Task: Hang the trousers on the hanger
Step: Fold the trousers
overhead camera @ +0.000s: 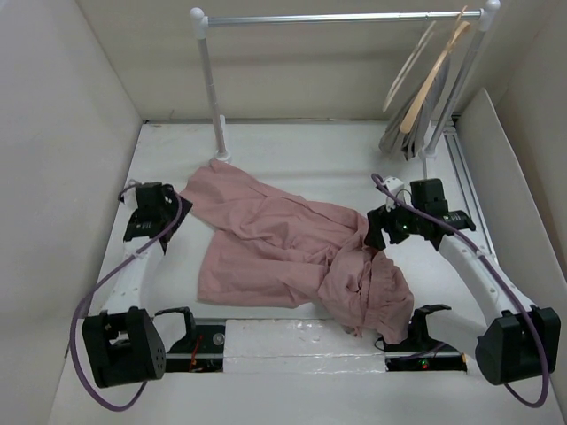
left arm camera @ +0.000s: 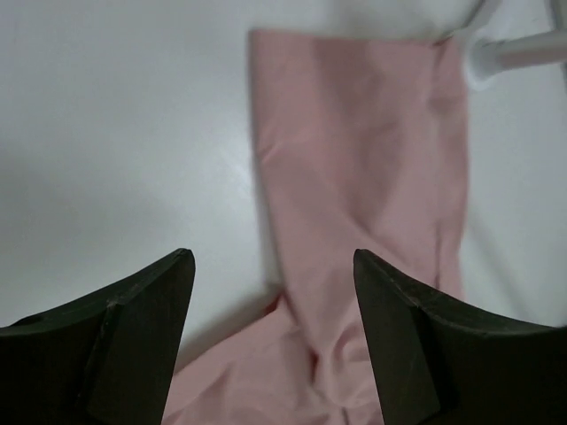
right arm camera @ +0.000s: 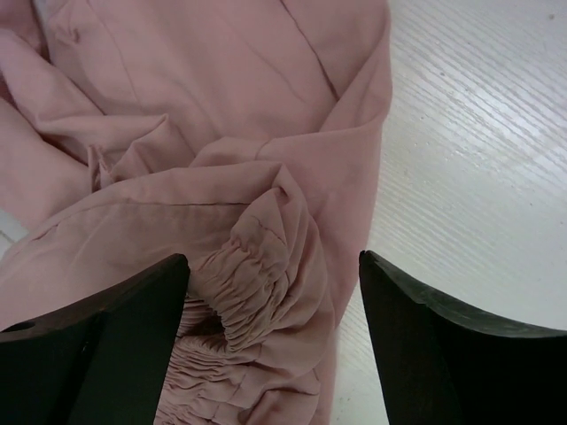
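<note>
top external view: trousers (overhead camera: 283, 248) lie crumpled on table (overhead camera: 310, 150); hanger (overhead camera: 406, 62) hangs on rail (overhead camera: 337, 18). left gripper (left arm camera: 273, 266) and right gripper (right arm camera: 275, 266) both spread wide, holding nothing.

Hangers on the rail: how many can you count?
2. A thin cream hanger and a broader tan wooden hanger, both at the right end of the rail. The grey garment may hide another.

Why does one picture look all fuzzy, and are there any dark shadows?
Left wrist view: soft all over, with the trousers and the white rack post both blurred. Right wrist view: sharp, the gathered waist shows every crinkle. Top view: even light, only faint shadows along the fabric's edges, no glare.
</note>
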You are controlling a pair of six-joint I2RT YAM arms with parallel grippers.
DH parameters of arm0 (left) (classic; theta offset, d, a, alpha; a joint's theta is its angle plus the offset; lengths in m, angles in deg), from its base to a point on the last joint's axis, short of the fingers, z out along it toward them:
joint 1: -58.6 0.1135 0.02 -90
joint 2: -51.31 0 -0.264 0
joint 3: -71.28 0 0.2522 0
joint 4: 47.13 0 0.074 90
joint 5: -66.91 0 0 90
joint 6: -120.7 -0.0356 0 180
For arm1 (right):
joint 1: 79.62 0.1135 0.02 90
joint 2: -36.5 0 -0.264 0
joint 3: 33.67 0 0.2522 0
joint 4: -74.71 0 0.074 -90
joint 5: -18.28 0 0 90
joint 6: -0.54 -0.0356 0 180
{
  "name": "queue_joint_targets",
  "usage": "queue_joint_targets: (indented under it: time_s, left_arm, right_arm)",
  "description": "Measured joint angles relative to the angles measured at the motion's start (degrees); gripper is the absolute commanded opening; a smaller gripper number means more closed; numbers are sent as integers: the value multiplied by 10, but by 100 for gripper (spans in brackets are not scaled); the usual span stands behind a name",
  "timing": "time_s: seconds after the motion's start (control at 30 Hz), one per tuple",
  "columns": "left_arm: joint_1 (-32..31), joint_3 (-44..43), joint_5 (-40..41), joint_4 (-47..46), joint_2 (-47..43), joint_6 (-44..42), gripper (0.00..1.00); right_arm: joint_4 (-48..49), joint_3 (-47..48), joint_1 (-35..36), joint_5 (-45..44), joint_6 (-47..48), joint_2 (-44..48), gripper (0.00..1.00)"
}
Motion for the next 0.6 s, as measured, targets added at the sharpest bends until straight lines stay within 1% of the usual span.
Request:
queue_joint_targets:
  time_s: [0.07,0.1,0.2,0.3,0.37,0.4,0.43,0.5,0.53,0.57,0.6]
  left_arm:
    - [-2,-45,-6,-23,39,-10,70]
    - [-2,-67,-9,-32,61,-15,70]
    - [-2,-113,-14,-52,152,-30,69]
    - [-2,-127,-19,-67,257,-42,68]
    - [-2,-127,-28,-63,302,-46,66]
    - [-2,-127,-30,-63,318,-48,64]
    - [-2,-131,-36,-64,322,-51,61]
    - [-2,-134,-48,-82,322,-52,58]
    - [-2,-134,-51,-87,325,-52,54]
    - [-2,-135,-56,-90,330,-52,42]
    - [-2,-136,-61,-94,336,-53,42]
  right_arm:
    - [-1,6,5,8,-2,1,86]
    - [-3,10,8,12,-2,2,90]
    - [-5,25,24,17,-2,14,94]
    - [-5,29,38,17,-2,30,93]
    - [-6,28,39,11,-2,30,90]
    - [-6,28,39,3,-3,28,89]
    - [-6,28,39,-4,-4,25,88]
    - [-5,27,39,-23,-10,22,85]
    - [-5,26,39,-31,-13,22,85]
    - [-6,24,39,-45,-19,22,85]
    - [-6,23,39,-45,-20,22,85]
